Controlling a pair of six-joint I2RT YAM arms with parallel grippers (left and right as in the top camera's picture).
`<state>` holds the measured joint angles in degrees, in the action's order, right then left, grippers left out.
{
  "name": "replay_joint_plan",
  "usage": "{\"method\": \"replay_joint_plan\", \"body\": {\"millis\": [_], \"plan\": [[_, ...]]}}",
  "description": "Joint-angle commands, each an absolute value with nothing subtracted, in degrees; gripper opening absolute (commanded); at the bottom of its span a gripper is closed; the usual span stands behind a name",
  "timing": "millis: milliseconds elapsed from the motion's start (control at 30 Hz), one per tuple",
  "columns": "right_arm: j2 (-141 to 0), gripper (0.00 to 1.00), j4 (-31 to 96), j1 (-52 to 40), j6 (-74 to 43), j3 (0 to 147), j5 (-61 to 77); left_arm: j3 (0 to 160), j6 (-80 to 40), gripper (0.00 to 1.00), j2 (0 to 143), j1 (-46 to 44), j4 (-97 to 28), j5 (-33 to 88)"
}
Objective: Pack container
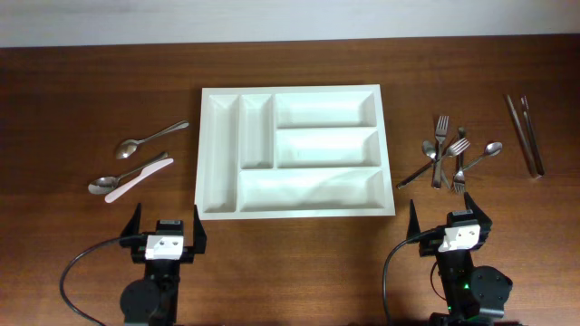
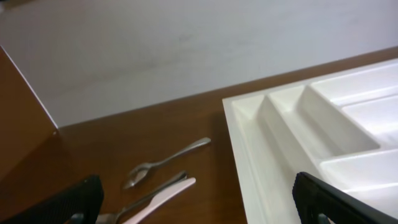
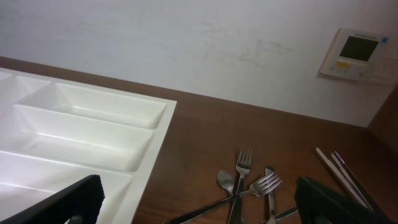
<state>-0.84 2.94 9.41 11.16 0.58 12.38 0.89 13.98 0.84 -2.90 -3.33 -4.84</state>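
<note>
While both arms sit at the near edge of the dark brown wooden counter, the left claw and the right claw each stand with fingers wide apart, touching no item. Large white rectangular plastic cutlery tray: flat, mid-counter, two narrow compartments at its left end. Left of tray, close together: two metal spoons, pale pink knife. Right of tray: crossed heap of metal forks; further right, slim metal sticks.

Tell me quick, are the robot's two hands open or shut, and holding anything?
Left gripper: open, holding nothing.
Right gripper: open, holding nothing.
</note>
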Motion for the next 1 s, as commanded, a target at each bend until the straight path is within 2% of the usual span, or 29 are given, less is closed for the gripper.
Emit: {"method": "replay_joint_plan", "body": {"millis": [0,233,433,567,800,967], "plan": [[-0.4,0.99,3.2,9.0,11.0,0.3,12.9,0.5,14.6,0.99,0.6,-3.2,-4.3,-5.1],[-0.4,0.99,3.0,9.0,10.9,0.4,14.6,0.6,7.8,0.99,2.5,-3.2,-3.9,-4.7],[-0.8,0.99,5.5,9.0,-0.8,3.9,16.0,6.6,0.8,0.99,5.6,-3.2,-6.1,-8.4],[-5.2,0.99,12.5,9.0,-2.4,10.6,16.0,15.9,0.6,0.99,13.4,-3.1,-11.9,-14.4],[-28.0,0.99,30.0,9.0,0.4,32.9,15.8,35.8,0.8,0.99,35.5,4.0,-17.7,-17.3],[-50.1,0.99,45.7,9.0,9.6,53.0,12.2,50.6,0.9,0.99,52.4,13.9,-23.6,-7.5]]}}
